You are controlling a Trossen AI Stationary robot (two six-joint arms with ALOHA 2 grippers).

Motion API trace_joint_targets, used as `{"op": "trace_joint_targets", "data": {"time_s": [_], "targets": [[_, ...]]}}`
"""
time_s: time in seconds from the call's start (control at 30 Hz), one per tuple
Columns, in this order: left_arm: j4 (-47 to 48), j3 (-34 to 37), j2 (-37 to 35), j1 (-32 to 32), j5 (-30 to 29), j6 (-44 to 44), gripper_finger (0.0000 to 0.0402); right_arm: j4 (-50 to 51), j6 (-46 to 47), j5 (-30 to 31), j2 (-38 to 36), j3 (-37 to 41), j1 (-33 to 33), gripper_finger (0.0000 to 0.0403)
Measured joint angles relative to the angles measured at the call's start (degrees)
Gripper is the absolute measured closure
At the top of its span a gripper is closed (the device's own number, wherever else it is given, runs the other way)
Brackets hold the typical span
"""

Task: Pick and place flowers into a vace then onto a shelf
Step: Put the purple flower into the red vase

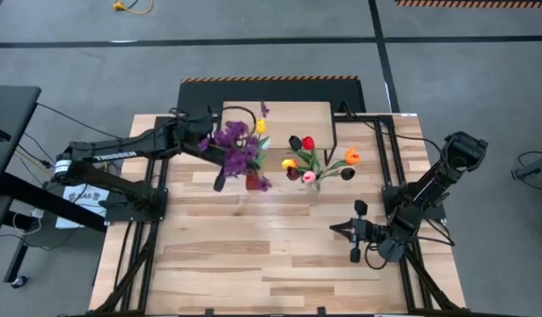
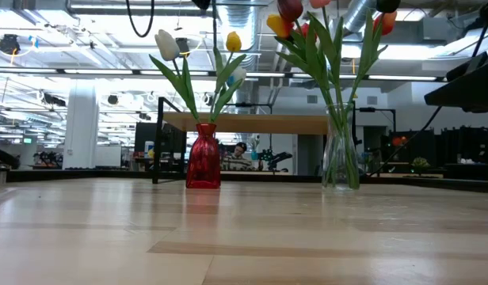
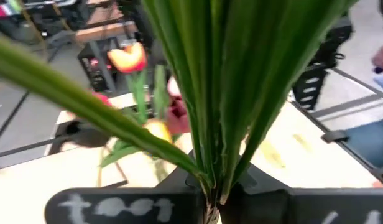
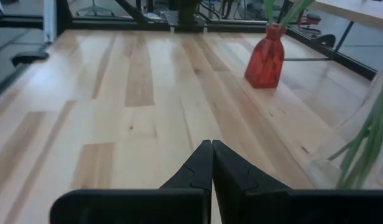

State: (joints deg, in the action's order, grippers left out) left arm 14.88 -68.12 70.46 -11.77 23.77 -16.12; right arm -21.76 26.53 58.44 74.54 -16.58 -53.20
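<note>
My left gripper hangs over the far middle of the table, shut on a bunch of small purple blossoms with long green leaves. Just below and beside the bunch stands a red vase with a white and a yellow tulip in it. To its right a clear glass vase holds several tulips. The light-wood shelf stands behind both vases. My right gripper is shut on nothing, low over the table's right side. My left gripper pinches the bunch's green stems and leaf bases between its two fingers. The fingers come nearly level from the table's left. The leaves fan out ahead of the fingers, and the bunch is lifted clear of the table, above the red vase.
Bare plank tabletop spreads across the near half. Black frame rails run along the table's sides. Beyond the far edge the low view shows a room with desks and equipment.
</note>
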Motion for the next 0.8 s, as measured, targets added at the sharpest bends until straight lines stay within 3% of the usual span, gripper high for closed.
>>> {"op": "trace_joint_targets", "data": {"time_s": [0.1,0.17,0.33,0.43,0.63,0.8], "targets": [[0.0,0.0,0.0,-0.7,-1.9,0.4,0.0401,1.0,0.0,0.0,0.0,0.0,0.9,0.0402],[-0.8,0.0,0.0,0.3,-7.1,2.5,0.0401,1.7,0.0,0.0,0.0,0.0,1.2,0.0402],[-10.3,3.0,0.0,7.2,-31.5,10.3,0.0401,3.2,0.2,0.0,0.0,0.0,1.3,0.0403],[-17.3,7.2,0.0,11.8,-43.1,13.9,0.0402,5.9,1.4,-0.1,-0.7,0.0,1.3,0.0403],[-29.0,14.2,2.5,21.6,-67.5,16.3,0.0401,16.5,5.9,0.1,-8.1,0.0,1.3,0.0403],[-35.2,12.4,7.5,27.4,-80.4,12.2,0.0401,23.5,8.0,0.1,-15.1,0.0,1.6,0.0403]]}}
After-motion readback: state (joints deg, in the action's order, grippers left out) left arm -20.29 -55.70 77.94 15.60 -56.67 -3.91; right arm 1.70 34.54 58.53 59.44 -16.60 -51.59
